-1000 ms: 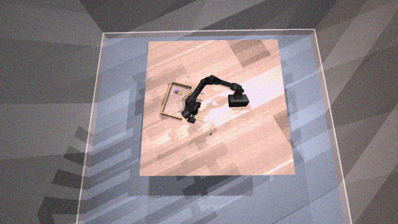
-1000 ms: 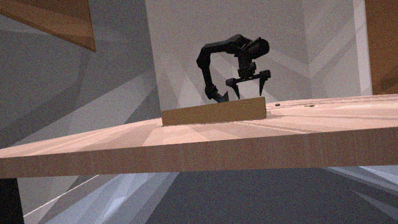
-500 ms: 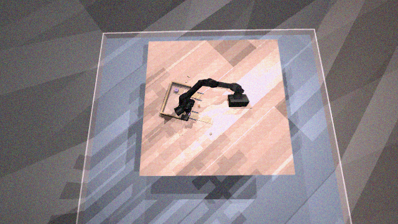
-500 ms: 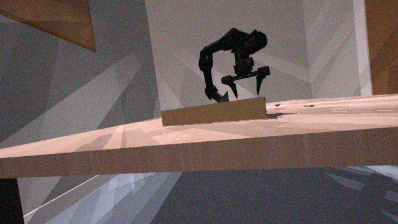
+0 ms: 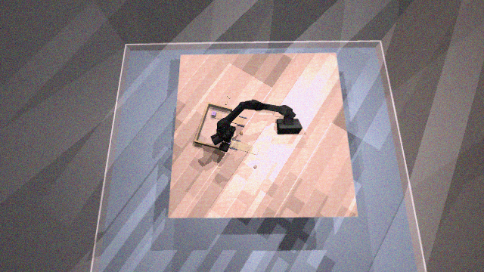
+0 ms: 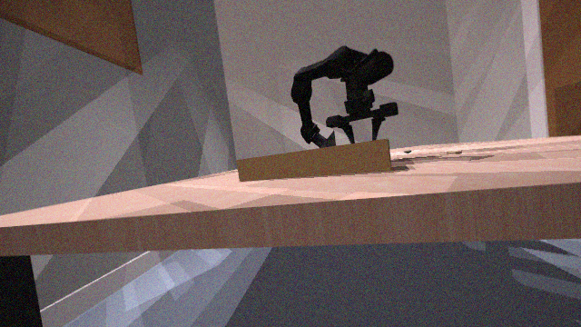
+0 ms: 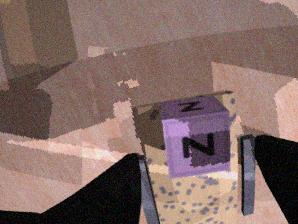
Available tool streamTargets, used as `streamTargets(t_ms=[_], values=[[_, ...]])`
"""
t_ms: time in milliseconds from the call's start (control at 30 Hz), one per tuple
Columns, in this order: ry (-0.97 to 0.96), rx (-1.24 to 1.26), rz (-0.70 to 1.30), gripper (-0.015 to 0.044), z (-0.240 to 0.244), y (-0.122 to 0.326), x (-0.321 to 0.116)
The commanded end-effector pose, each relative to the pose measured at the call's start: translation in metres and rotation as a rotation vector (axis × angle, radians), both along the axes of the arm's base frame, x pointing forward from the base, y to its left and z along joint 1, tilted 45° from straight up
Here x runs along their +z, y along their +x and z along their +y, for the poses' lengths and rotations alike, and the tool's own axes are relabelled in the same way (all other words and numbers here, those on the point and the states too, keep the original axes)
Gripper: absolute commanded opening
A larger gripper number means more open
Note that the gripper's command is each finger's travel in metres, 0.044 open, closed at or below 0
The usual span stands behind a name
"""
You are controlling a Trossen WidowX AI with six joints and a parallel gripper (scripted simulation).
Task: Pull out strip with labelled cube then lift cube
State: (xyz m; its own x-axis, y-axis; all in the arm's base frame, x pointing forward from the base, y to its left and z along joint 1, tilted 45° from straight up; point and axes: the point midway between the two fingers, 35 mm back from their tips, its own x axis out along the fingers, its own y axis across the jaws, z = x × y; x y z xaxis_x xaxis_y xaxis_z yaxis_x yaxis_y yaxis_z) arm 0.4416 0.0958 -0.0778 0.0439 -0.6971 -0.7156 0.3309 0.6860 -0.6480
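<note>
A purple cube [image 7: 196, 145] with a dark letter, like an N or Z, sits on the far end of a cream strip [image 7: 192, 197] [image 5: 242, 146] with blue-grey specks. My gripper [image 7: 198, 155] [image 6: 363, 141] [image 5: 227, 143] is partly open and points down, with one finger on each side of the strip, at the cube's near end. In the wrist view gaps show between both fingers and the cube. A second cream strip [image 5: 237, 121] lies farther back in the top view, with another purple cube [image 5: 214, 113] at its far end. The arm hides part of both strips.
A low brown wall [image 6: 313, 162] [image 5: 206, 145] frames the cubes' side and hides them in the exterior view. Thin blue-grey rails [image 5: 240, 125] flank the strips. A small round object [image 5: 255, 166] lies beyond the front strip. The arm's base [image 5: 289, 126] stands to the right.
</note>
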Motion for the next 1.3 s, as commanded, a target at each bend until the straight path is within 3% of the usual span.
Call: streamTargets(t_ms=[0,633,733,1033,1167,1267], values=[[-0.005,0.003,0.005,0.025,-0.005,0.0,-0.005],[-0.007,0.003,0.005,0.025,-0.025,0.001,-0.023],[-0.002,-0.002,0.001,0.0171,-0.023,0.001,-0.022],[-0.002,-0.002,0.001,0.0111,-0.023,0.001,-0.022],[-0.002,-0.001,0.001,0.0006,-0.022,-0.001,-0.02],[-0.002,-0.001,0.002,0.0,-0.018,-0.008,-0.015]])
